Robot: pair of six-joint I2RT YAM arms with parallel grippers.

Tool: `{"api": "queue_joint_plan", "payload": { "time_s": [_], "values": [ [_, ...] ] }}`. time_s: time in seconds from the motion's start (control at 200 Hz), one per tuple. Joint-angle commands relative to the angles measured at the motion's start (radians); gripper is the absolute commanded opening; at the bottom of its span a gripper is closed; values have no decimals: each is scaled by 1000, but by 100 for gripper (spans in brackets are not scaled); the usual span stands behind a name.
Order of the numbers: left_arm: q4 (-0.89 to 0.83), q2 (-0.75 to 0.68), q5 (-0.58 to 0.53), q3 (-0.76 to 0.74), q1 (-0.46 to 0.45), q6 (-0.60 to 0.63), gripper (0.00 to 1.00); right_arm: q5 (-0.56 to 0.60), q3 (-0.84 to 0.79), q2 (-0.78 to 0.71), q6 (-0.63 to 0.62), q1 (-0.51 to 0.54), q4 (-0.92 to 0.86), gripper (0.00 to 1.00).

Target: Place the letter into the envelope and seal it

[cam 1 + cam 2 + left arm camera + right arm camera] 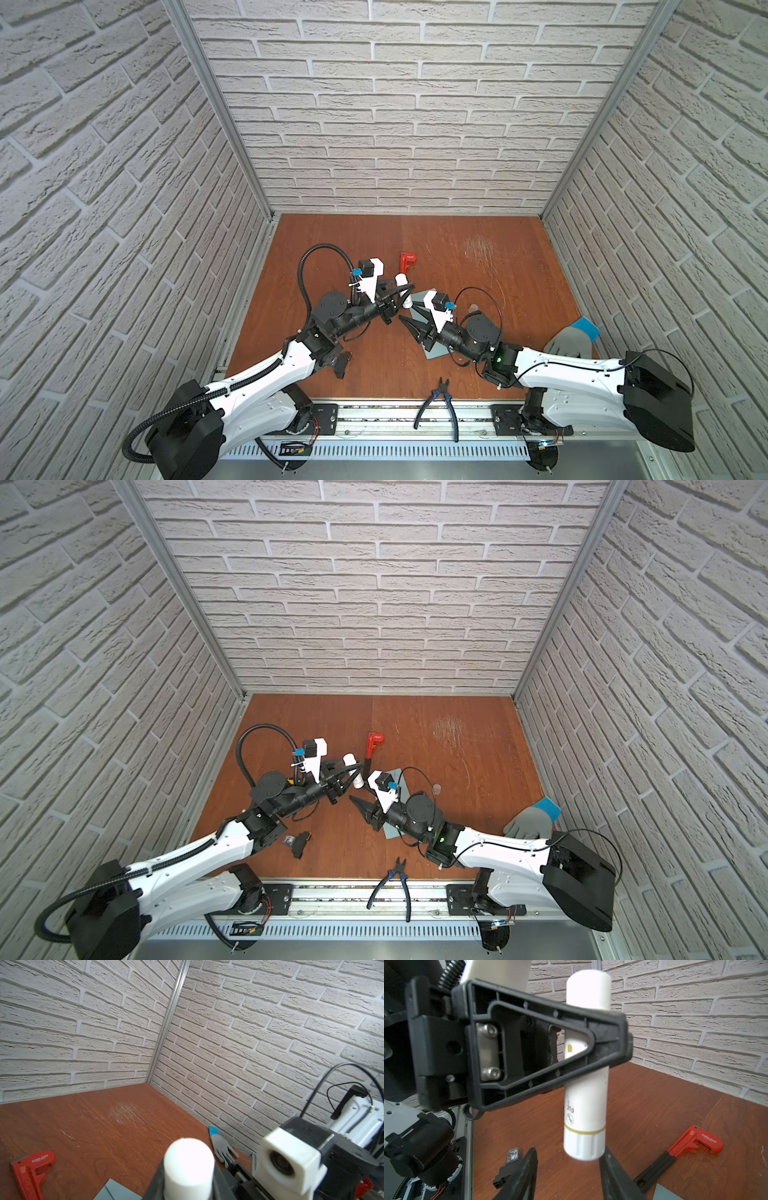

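1. Glue stick — white, with a yellow band near its lower end — hangs roughly upright above the worktop. The left gripper pinches it around the middle.
2. Close beside it is the right gripper, jaws spread. In its wrist view one finger shows on either side of the stick's lower end; I can't tell whether either tip touches it.
3. Near the middle of the worktop lies the envelope, blue-grey and flat. It is mostly hidden under the right arm's wrist, with only its corners peeking out.
4. Behind the grippers, towards the back edge, lies a red hand tool; its black handle ends near an envelope corner.
5. Blue-handled pliers straddle the front edge, and a grey glove with a blue cuff lies by the right edge.
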Motion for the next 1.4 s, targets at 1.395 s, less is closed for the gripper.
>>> {"api": "queue_joint_plan", "payload": {
  "time_s": [1.395],
  "values": [
    [195,200,-485,-10,-269,95,0,517,82,7,-335,147,197,13]
  ]
}}
